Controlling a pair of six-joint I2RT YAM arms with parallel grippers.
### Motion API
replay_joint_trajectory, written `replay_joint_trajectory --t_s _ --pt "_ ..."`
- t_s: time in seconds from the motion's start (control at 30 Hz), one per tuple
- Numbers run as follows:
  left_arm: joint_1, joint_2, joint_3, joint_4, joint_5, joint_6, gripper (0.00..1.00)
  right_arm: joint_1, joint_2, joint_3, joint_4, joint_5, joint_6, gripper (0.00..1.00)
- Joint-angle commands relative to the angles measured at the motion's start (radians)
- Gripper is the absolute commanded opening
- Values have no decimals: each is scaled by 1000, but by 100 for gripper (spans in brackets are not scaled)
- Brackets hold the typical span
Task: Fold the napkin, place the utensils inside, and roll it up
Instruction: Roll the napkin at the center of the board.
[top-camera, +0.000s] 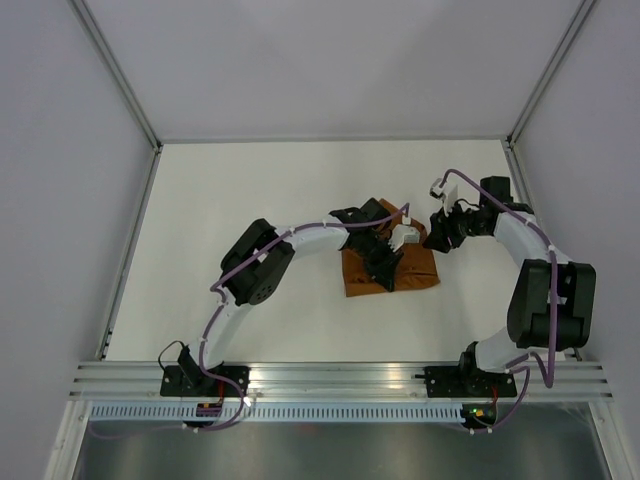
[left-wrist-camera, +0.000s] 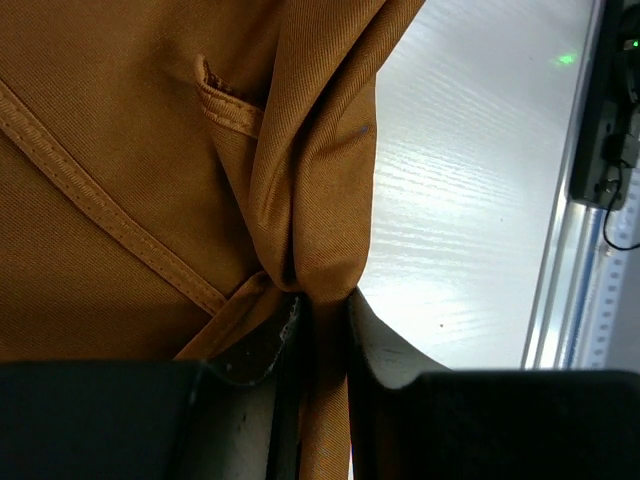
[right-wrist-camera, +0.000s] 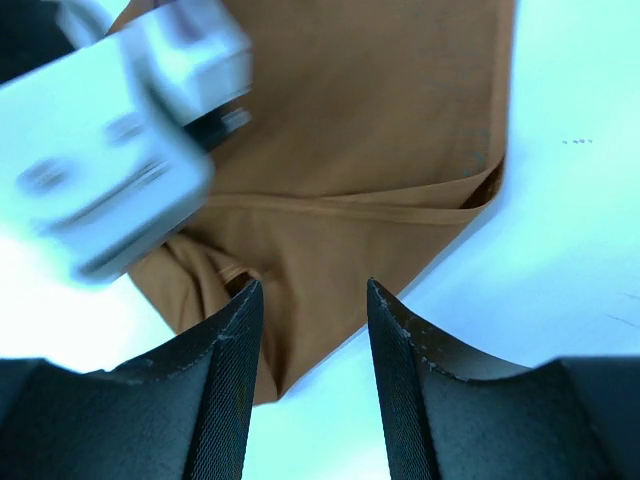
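The rust-orange satin napkin (top-camera: 390, 270) lies part-folded: left pincer (left-wrist-camera: 322, 305) pinches its bunched fold, right pincer (right-wrist-camera: 312, 292) hangs spread over its edge; filling and rolling seemingly remain

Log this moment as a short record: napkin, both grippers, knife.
napkin: rust-orange, folded, lying on the table
left gripper: shut on a bunched fold of the napkin
right gripper: open, over the napkin's edge, holding nothing
knife: not visible in any view
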Motion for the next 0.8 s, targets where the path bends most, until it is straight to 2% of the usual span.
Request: replay_joint_trajectory --t_s 0.0,0.1,0.2,0.33,0.53,0.77 --pt "22 112 9 -222 -11 -37 2 6 -118 -61 -15 -91 -199 52" --pt "38 136 37 -259 9 -40 2 33 -219 -142 -41 -99 -285 53" --pt "49 155 62 -290 19 -43 2 96 -331 -241 -11 -80 -299 55" --pt "57 179 78 -314 29 -52 2 278 -438 -388 135 56 -255 58" --pt "72 206 95 -337 45 -68 2 400 -413 -425 190 133 -264 60" --pt "80 232 117 -362 58 -68 2 477 -390 -489 285 208 -274 64"
